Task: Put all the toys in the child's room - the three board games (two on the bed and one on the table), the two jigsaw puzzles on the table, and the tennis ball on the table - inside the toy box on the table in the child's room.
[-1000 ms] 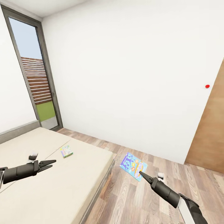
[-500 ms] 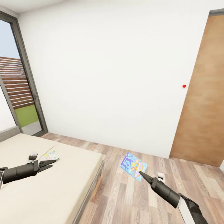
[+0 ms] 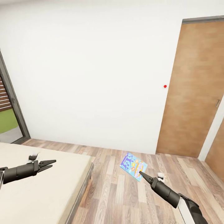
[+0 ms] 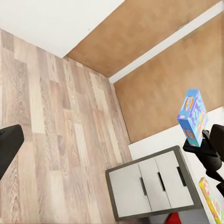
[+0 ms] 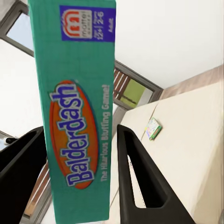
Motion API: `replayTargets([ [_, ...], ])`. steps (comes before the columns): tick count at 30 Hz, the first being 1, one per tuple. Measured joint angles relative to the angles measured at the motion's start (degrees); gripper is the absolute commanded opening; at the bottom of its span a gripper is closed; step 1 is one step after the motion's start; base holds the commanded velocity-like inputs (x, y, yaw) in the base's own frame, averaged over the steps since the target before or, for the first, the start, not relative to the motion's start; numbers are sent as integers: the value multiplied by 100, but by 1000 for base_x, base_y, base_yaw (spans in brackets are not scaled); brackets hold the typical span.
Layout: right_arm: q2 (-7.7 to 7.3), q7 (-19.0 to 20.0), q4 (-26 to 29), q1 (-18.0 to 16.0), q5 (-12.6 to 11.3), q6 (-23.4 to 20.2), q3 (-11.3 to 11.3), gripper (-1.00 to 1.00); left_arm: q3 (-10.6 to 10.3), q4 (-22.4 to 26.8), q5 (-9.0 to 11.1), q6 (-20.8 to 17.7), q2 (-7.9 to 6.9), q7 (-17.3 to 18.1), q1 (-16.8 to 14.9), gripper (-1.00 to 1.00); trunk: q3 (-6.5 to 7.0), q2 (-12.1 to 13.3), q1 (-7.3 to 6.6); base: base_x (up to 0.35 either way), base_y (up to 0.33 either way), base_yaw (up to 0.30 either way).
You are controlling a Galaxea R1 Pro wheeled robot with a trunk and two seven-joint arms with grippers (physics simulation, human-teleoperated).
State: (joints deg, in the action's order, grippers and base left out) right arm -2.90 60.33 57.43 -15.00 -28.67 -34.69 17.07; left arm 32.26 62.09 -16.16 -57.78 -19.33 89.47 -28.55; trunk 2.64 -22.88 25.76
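Blue board game (image 3: 133, 165) clamped in right pincer (image 3: 141, 172) above wood floor (image 3: 124, 199); left pincer (image 3: 51, 162) spread over bed (image 3: 46, 189)

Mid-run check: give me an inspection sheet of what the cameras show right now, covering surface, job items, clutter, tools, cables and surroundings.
Surface: beige bed at the head view's lower left; wood plank floor beside it.
Job's things: blue board game clamped in the right tool, held above the floor; a pale green-edged board game lies flat on the bed; a yellow game box edge shows in the left wrist view.
Clutter: nothing seen.
Tools: left tool open and empty over the bed; right tool shut on the blue board game.
Cables: nothing seen.
Surroundings: white wall, brown door, grey cabinet.
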Motion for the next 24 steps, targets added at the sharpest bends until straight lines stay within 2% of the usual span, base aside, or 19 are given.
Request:
replayTargets([
  [24, 0, 0, 0, 0, 0, -5, 5, -100, -1, 0, 5, 0, 6, 0, 0, 100, 84, 0, 0, 0, 0, -281],
])
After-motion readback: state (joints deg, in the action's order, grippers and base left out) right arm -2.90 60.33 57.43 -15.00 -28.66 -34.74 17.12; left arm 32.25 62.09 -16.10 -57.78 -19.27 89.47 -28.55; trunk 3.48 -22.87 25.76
